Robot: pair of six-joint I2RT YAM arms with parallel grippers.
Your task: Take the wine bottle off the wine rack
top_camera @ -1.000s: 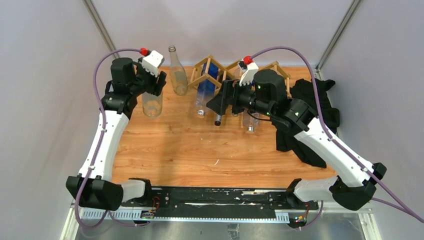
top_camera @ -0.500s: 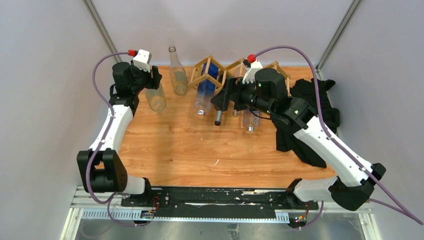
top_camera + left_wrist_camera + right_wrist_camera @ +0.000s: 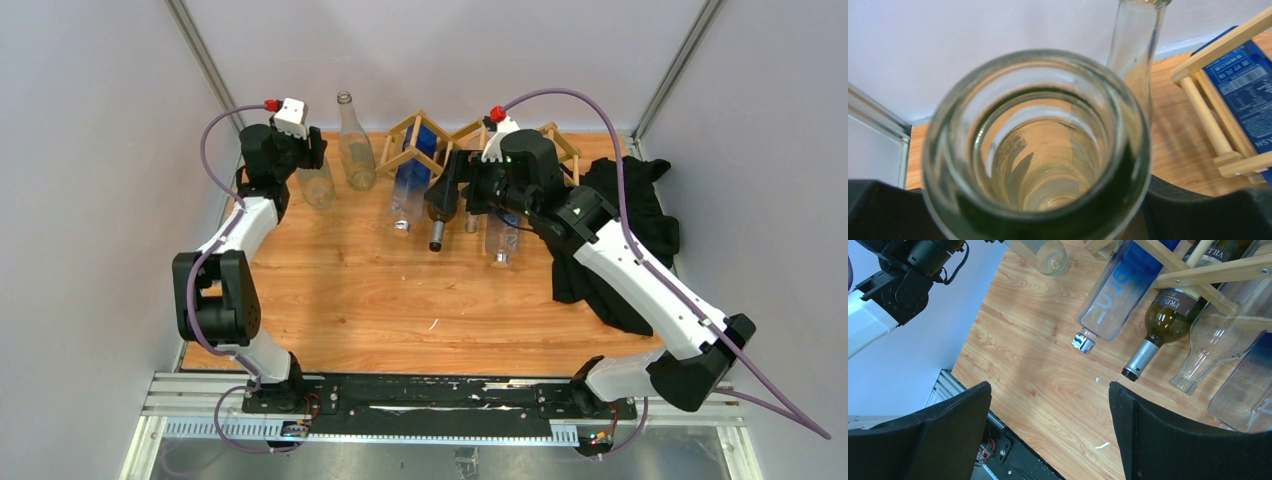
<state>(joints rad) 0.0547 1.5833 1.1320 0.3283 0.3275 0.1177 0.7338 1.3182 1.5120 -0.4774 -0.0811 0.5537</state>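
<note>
The light wooden wine rack (image 3: 470, 140) stands at the table's back centre. Its cells hold a blue bottle (image 3: 410, 185), a dark wine bottle (image 3: 438, 222) with a silver neck, and clear bottles (image 3: 503, 238), necks pointing forward. My right gripper (image 3: 442, 190) is open and empty, hovering just in front of the rack above the dark bottle's neck. In the right wrist view the dark wine bottle (image 3: 1168, 322) lies beyond the open fingers (image 3: 1178, 440). My left gripper (image 3: 298, 160) is shut on a clear glass bottle (image 3: 318, 185), whose mouth (image 3: 1038, 145) fills the left wrist view.
A second clear bottle (image 3: 355, 155) stands upright between the held bottle and the rack, also in the left wrist view (image 3: 1135, 45). A black cloth (image 3: 630, 230) lies at the right edge of the table. Grey walls close the back and sides.
My left arm carried the clear bottle toward the back left corner, close to the standing bottle. My right gripper shifted slightly back toward the rack, staying open.
</note>
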